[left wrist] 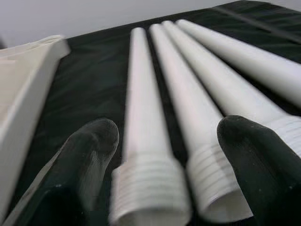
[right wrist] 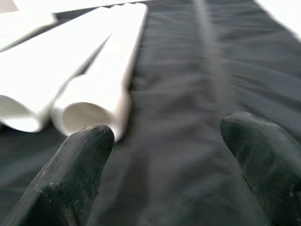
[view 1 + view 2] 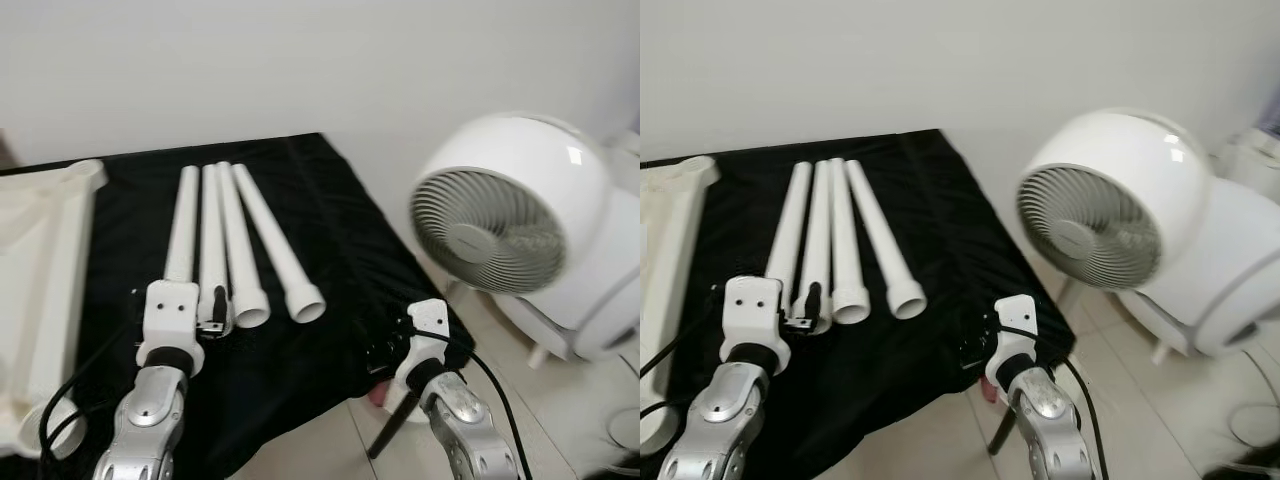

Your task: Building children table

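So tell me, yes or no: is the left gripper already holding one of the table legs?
No: the left gripper is open, its fingers apart around the threaded leg ends.

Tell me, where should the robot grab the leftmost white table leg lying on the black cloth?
Probably near its threaded end, coming from the robot's side. The leftmost leg lies flat with that end toward the robot, and the open left gripper already straddles it. The neighbouring leg lies close, so finger room is tight.
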Robot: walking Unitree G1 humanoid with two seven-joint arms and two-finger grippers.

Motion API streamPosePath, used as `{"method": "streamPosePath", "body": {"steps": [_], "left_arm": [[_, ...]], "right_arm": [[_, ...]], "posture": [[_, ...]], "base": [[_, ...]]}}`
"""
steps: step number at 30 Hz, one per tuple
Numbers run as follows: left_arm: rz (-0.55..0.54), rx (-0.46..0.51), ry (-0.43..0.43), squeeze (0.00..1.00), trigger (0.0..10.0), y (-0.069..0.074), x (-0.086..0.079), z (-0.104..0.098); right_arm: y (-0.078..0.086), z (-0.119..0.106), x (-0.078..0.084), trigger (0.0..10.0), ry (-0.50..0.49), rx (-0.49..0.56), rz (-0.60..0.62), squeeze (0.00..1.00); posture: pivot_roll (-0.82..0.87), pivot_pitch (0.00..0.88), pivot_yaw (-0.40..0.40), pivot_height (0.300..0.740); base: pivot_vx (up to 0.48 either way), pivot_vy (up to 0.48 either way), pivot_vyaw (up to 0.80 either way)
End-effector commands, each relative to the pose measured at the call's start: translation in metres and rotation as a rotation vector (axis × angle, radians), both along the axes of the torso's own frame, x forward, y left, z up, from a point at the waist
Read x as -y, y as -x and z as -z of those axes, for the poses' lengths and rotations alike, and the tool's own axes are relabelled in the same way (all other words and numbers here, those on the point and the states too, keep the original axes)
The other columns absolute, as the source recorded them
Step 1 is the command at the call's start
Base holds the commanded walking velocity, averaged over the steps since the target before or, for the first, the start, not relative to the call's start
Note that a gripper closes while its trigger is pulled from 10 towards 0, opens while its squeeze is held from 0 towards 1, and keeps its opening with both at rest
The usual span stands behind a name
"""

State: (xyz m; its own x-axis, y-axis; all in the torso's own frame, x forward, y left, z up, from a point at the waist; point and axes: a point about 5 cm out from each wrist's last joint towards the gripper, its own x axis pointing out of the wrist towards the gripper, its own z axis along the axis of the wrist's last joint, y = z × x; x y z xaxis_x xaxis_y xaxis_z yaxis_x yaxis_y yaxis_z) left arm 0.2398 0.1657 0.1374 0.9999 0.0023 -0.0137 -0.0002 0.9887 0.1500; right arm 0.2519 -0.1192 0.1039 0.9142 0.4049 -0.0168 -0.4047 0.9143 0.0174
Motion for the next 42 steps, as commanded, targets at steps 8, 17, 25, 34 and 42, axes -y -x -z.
{"method": "streamPosePath", "body": {"steps": [8,17,25,34,42], "left_arm": [[-0.008,0.01,-0.034,0.0,10.0,-0.002,0.0,0.0],[0.016,0.049,-0.064,0.0,10.0,-0.006,0.003,-0.009],[0.023,0.059,-0.069,0.0,10.0,-0.007,0.004,-0.011],[0.025,0.06,-0.066,0.0,10.0,-0.009,0.004,-0.011],[0.033,0.07,-0.069,0.0,10.0,-0.01,0.003,-0.013]], "right_arm": [[-0.004,-0.002,0.004,10.0,-0.005,0.008,0.017,0.0],[-0.006,-0.003,0.004,10.0,-0.008,0.015,0.037,0.0],[-0.006,-0.003,0.004,10.0,-0.013,0.008,0.049,0.0],[-0.004,-0.005,0.001,10.0,-0.026,0.015,0.027,0.0],[-0.004,-0.015,0.007,10.0,-0.048,0.068,0.124,0.0]], "posture": [[0.02,0.0,0.0,0.74],[0.02,0.0,0.004,0.74],[0.02,0.0,0.004,0.74],[0.02,0.001,0.005,0.74],[0.02,0.007,0.005,0.74]], "base": [[0.0,0.0,0.8],[0.0,0.0,0.8],[0.0,0.0,0.46],[0.0,0.451,0.0],[0.0,0.464,0.0]]}}
